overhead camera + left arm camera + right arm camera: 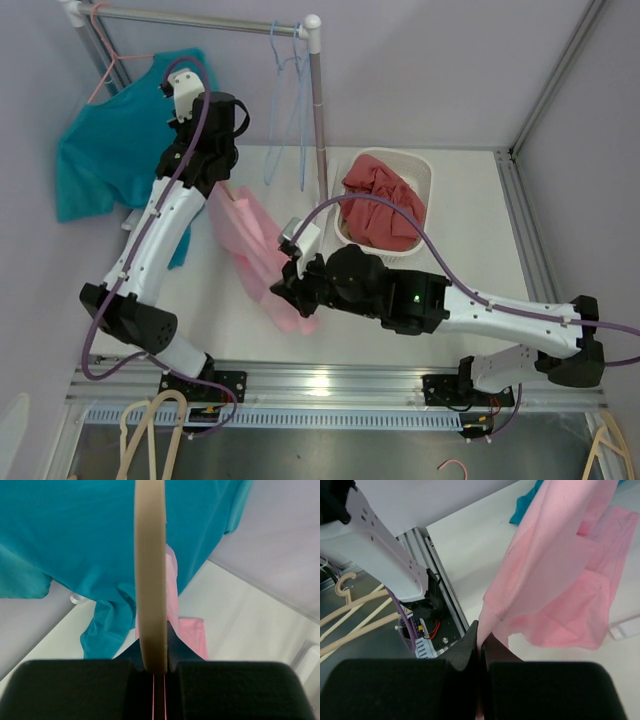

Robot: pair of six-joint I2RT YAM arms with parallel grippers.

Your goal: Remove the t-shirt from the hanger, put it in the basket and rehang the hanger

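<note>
one edge of the pink t-shirt (555, 580) sits pinched in the closed right pincer (481, 645); the left pincer (159, 670) clamps the cream hanger (150, 580), rising straight ahead of it.

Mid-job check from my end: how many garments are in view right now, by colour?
Pink t-shirt: 1
Teal garment: 1
Red garment: 1, bunched in the white basket; I cannot tell whether it is more than one piece
Total: 3
</note>
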